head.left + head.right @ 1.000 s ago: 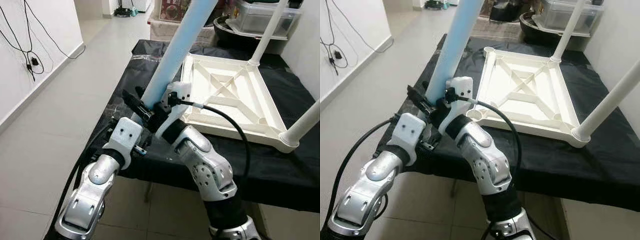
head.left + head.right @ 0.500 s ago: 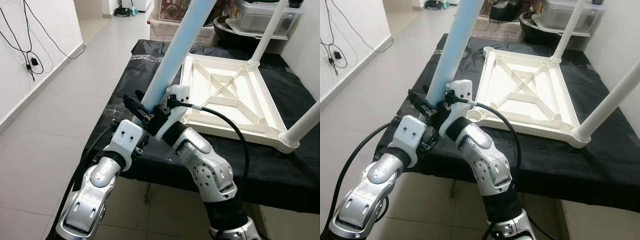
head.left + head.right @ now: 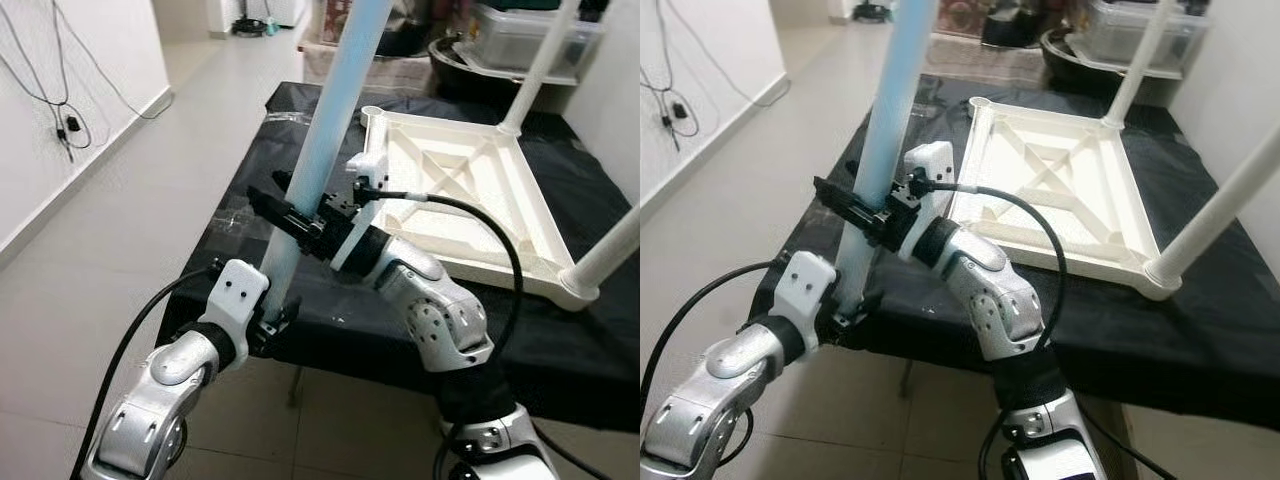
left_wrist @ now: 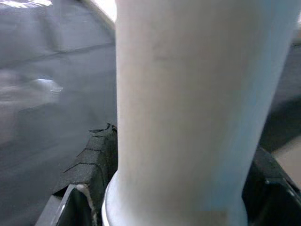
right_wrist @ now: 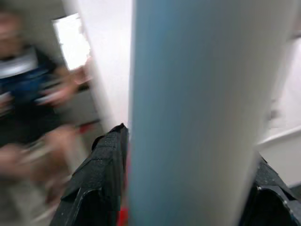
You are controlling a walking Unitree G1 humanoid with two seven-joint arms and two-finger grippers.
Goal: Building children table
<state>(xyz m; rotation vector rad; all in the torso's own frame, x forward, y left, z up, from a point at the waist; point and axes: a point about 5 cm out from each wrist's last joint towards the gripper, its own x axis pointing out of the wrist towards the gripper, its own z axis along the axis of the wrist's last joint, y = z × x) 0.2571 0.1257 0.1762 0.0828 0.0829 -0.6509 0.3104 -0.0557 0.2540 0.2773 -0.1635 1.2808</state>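
Note:
A long light-blue table leg point(image 3: 325, 130) stands nearly upright at the near left edge of the table, held by both grippers. My left gripper point(image 3: 272, 318) is shut on its lower end, above the level of the table top. My right gripper point(image 3: 295, 218) is shut on it a little higher. In the left wrist view the leg point(image 4: 188, 117) sits between black fingers point(image 4: 91, 160); in the right wrist view the leg point(image 5: 197, 113) does too. The white tabletop point(image 3: 455, 190) lies upside down on the table with two white legs point(image 3: 540, 60) screwed in.
Black cloth covers the table point(image 3: 260, 170). Clear storage boxes point(image 3: 520, 35) and a dark bowl stand behind it. Tiled floor point(image 3: 110, 230) lies to the left, with cables on the white wall point(image 3: 60, 120). A blurred person point(image 5: 23, 94) appears in the right wrist view.
The blue leg has tipped from a slant to nearly upright. My left gripper has dropped toward the leg's lower end, and my right gripper has turned a little in place.

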